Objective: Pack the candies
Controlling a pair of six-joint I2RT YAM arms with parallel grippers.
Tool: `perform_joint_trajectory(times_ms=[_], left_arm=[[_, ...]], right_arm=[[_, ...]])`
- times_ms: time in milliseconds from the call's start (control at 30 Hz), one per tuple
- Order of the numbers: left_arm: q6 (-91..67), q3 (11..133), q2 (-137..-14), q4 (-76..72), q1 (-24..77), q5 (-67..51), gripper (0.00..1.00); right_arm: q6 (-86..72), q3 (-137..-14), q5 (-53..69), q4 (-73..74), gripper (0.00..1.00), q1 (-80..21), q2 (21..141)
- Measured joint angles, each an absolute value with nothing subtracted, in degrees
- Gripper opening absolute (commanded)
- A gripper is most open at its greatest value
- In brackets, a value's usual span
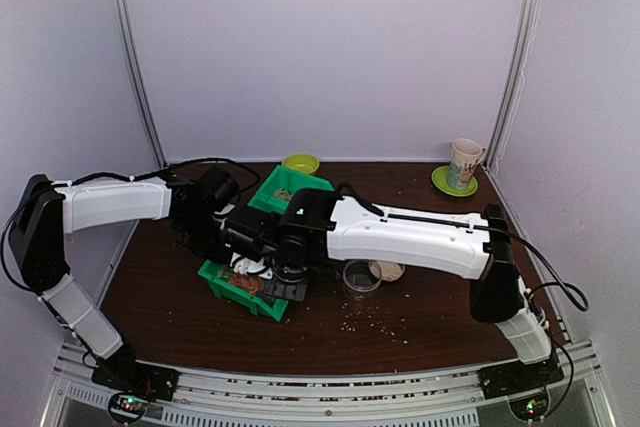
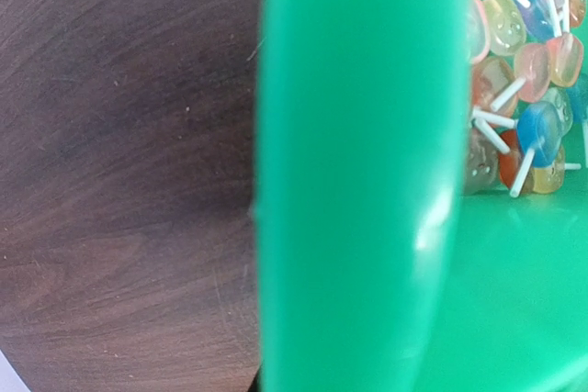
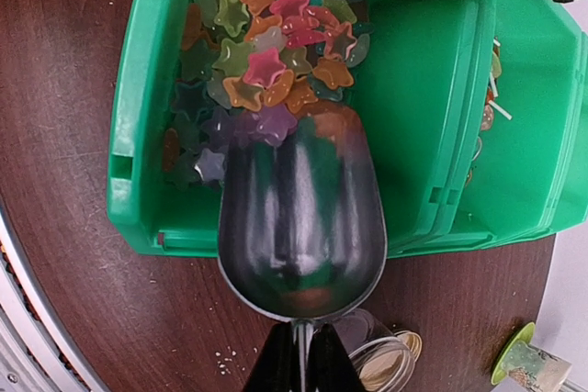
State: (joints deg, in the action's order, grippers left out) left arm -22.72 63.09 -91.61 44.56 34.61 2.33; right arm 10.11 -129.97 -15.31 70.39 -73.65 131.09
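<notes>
A heap of star-shaped candies (image 3: 266, 52) in mixed colours fills the nearer green bin (image 3: 129, 135), which lies left of the table's middle (image 1: 222, 285). My right gripper (image 3: 301, 363) is shut on the thin handle of a metal scoop (image 3: 301, 218). The scoop's bowl is empty and its front lip touches the near edge of the heap. A second green bin (image 2: 358, 181) holds lollipops (image 2: 524, 52). Its wall runs straight through my left gripper's (image 1: 240, 237) jaws and hides the fingers, so the grip reads as shut on that wall.
A clear glass jar (image 1: 362, 278) and its lid (image 1: 388, 270) stand right of the bins, also below the scoop (image 3: 381, 360). A green bowl (image 1: 300, 163) and a mug on a green saucer (image 1: 462, 167) sit at the back. Pale crumbs (image 1: 375, 325) dot the table's front.
</notes>
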Motion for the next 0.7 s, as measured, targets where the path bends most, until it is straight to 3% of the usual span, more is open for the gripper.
perform_joint_trajectory(times_ms=[700], left_arm=[[-20.91, 59.77, -87.74, 43.64, 35.09, 9.82, 0.0]], right_arm=[[3.46, -128.11, -8.95, 59.31, 0.0, -71.26, 133.12]])
